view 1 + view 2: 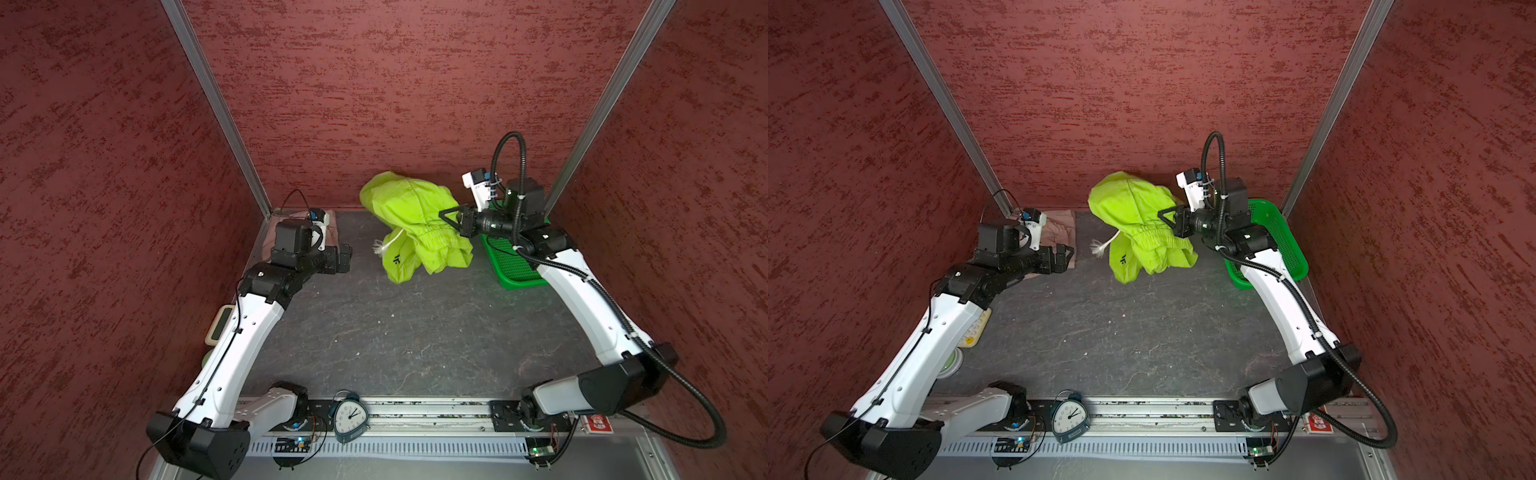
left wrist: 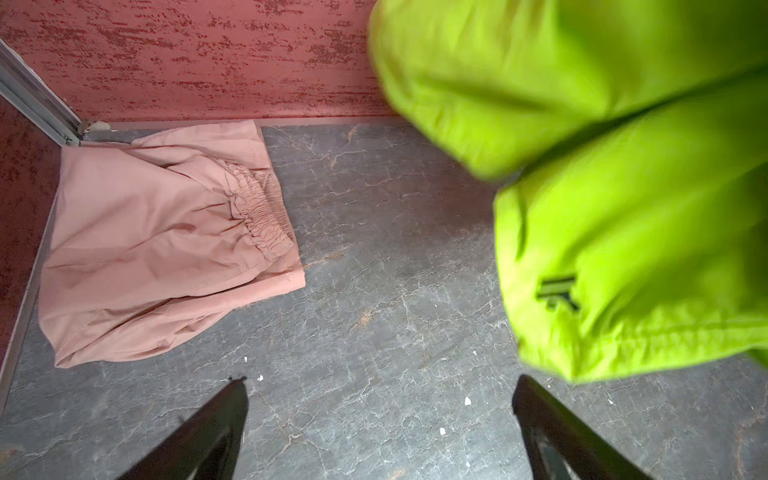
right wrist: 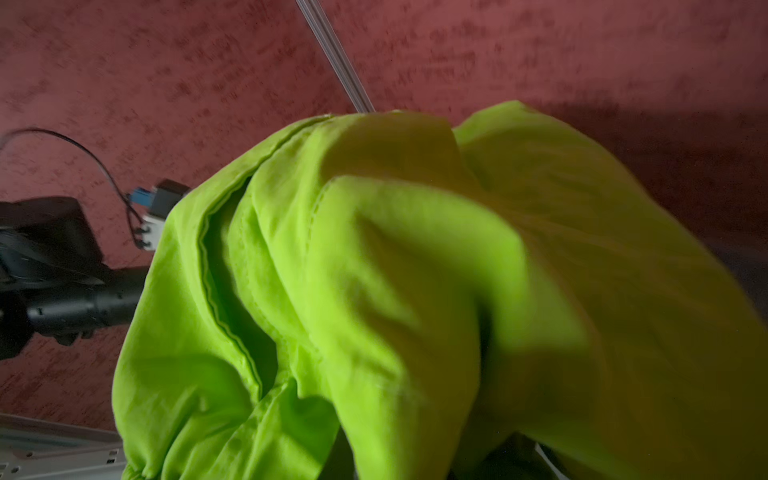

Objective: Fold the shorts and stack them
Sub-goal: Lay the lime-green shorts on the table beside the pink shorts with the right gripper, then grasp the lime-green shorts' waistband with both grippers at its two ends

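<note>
Two pairs of shorts were in view, and neither lay on the other. The pink shorts [image 2: 166,249] lay roughly folded in the far left corner of the table [image 1: 395,332], close against the walls, with their gathered waistband showing on top. The lime shorts [image 1: 415,224] hung in a loose bunch over the far middle of the table, just beside the green basket [image 1: 513,266]. Their pale drawstring [image 1: 384,245] dangled on the left and the small black logo [image 2: 557,291] faced the left arm. Whether the lowest folds touched the table could not be told.

The right claw [image 1: 444,215] reached in sideways from the basket side, pinched shut on a fold of the lime cloth just above its waistband, and carried the whole bundle. The left claw [image 1: 1062,254] hovered high between the two pairs, close to the pink one. Its jaws stood wide apart with nothing between them but bare table.

The pink pair looked done and parked. The step in hand seemed to be bringing the lime pair out over open table to be spread. With one pinch point the cloth only bunched, so the next move probably called for a second grip. The left claw could take the waistband or a leg hem on its own side, and both arms could then draw the cloth flat before lowering it. The drawstring and the tucked-under legs would need watching, since they could get caught in a fold.
</note>
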Available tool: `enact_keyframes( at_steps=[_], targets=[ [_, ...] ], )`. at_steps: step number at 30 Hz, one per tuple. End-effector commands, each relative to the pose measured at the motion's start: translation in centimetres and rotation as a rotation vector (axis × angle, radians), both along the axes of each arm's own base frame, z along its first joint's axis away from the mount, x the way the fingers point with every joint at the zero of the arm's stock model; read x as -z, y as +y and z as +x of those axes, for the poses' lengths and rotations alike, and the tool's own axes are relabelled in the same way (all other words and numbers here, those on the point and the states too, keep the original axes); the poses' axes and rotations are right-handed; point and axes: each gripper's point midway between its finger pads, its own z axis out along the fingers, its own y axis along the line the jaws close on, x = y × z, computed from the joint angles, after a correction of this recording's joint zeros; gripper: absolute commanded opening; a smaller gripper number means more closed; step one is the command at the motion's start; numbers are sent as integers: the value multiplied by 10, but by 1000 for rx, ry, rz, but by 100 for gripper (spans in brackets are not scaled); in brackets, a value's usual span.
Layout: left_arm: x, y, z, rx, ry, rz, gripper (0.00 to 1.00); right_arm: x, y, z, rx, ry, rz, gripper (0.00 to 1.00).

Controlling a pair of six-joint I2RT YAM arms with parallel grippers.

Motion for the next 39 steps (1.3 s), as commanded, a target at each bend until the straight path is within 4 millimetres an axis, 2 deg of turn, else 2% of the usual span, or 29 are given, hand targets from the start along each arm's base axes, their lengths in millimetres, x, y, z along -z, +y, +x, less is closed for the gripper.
enact_keyframes(
  at_steps=[1,4,6,7,9,10,12,13,14,16,18,20,21,24,28,32,35,37,39],
  targets=[
    [-11,-5,-10,38,-9,-12,99,81,2,3,-2,222,-119,0],
    [-2,-13,-15,78,32,-28,99,142,16,12,-31,326,-212,0],
    [8,-17,-17,93,69,-17,99,169,37,15,-83,360,-229,0],
    [14,-19,-18,101,88,-15,99,181,49,16,-110,377,-230,11],
    [24,-26,-20,126,123,-15,99,189,79,14,-198,366,-231,22],
    [28,-29,-21,138,135,-13,99,191,91,13,-226,357,-233,37],
    [38,-36,-20,165,159,-11,99,177,109,14,-271,313,-193,54],
    [43,-39,-20,181,169,-8,99,168,109,18,-256,288,-174,63],
    [49,-44,-20,202,183,-3,99,158,103,26,-202,248,-182,70],
    [60,-58,-22,263,210,16,99,141,77,39,-82,183,-209,74],
    [72,-74,-27,338,229,53,99,132,43,41,15,169,-214,75],
    [88,-87,-34,405,257,101,99,139,8,35,117,191,-257,76],
    [98,-92,-37,429,279,133,99,151,-11,28,173,217,-310,77],
    [125,-102,-48,468,367,172,99,178,-46,-10,246,285,-420,79],
    [150,-103,-61,468,430,165,99,201,-58,-67,231,384,-379,81],
    [166,-100,-71,442,420,221,99,219,-63,-100,228,426,-328,80],
    [175,-100,-69,376,390,248,99,227,-62,-111,220,425,-320,80],
    [178,-101,-65,323,355,245,99,236,-66,-109,255,431,-326,80],
    [180,-106,-65,317,336,212,99,246,-62,-108,244,447,-319,79]
  ],
)
